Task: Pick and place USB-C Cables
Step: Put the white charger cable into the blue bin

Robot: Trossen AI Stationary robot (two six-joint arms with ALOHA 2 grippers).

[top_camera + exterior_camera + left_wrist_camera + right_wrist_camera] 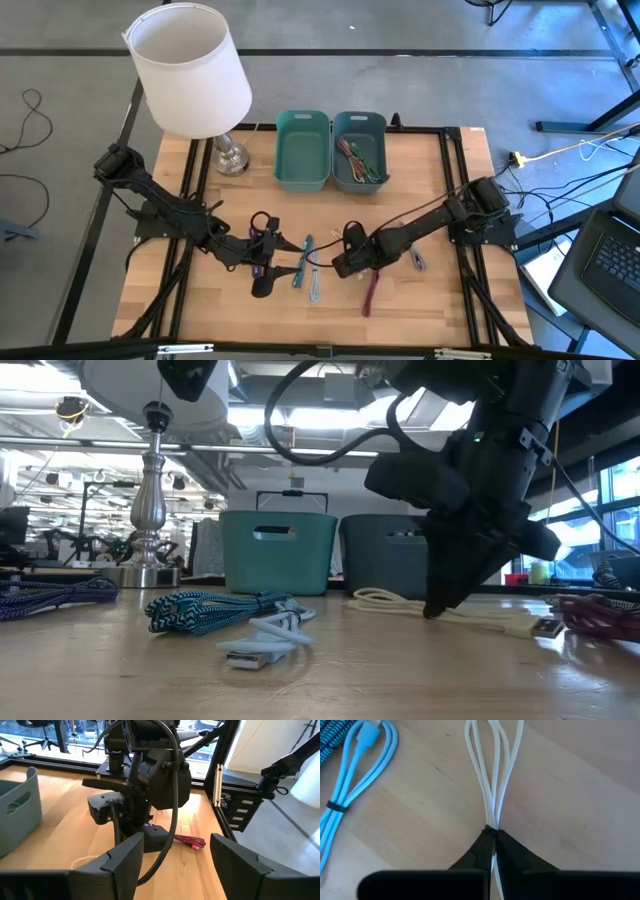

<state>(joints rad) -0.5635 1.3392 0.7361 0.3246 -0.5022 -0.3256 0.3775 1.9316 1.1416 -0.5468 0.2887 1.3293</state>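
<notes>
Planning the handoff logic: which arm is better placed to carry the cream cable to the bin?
The right. Its gripper is already shut on the cream cable on the table, and the bin holding cables lies on its side. The left gripper is open and holds nothing.

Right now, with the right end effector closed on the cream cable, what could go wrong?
The right end effector pinches the cream cable only at its fingertips, so it may slip out when lifted. The light blue cable lies close beside it and could be dragged along. The left end effector waits nearby, so the arms might bump on the way to the bins.
</notes>
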